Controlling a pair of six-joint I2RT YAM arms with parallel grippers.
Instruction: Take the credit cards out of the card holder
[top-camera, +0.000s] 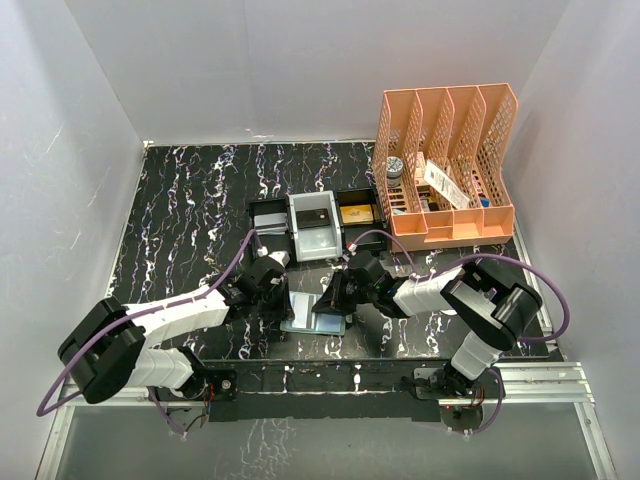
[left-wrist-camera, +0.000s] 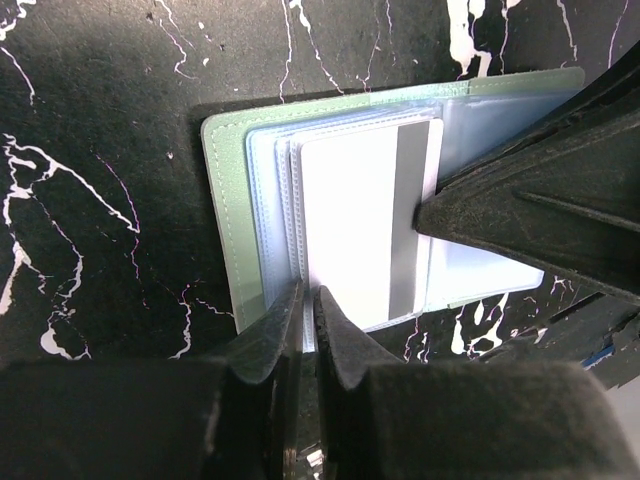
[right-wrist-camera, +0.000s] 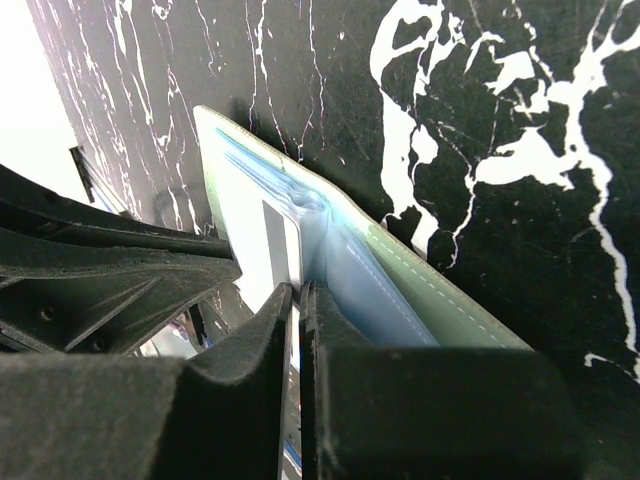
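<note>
Pinches, with the left hand (left-wrist-camera: 308, 298) pressed almost together, the lower edge of a pale blue sleeve in the card holder (left-wrist-camera: 225, 200). Nips, with the right hand (right-wrist-camera: 295, 292) pressed together, the edge of a white credit card (left-wrist-camera: 350, 230) lying in the open holder. Brings both forearms low and inward from folded elbows, fingertips meeting over the holder from either side. Finds the sage-green holder spread flat on the black marbled table (left-wrist-camera: 100, 150), near the front edge, between the two hands. Shows a grey stripe down the card's white face. Farther back, lines up a black tray (top-camera: 268, 215), a white tray (top-camera: 315, 228) and another black tray (top-camera: 357, 212); to the right, stands an orange file rack (top-camera: 445, 130), its labels too small to read.
</note>
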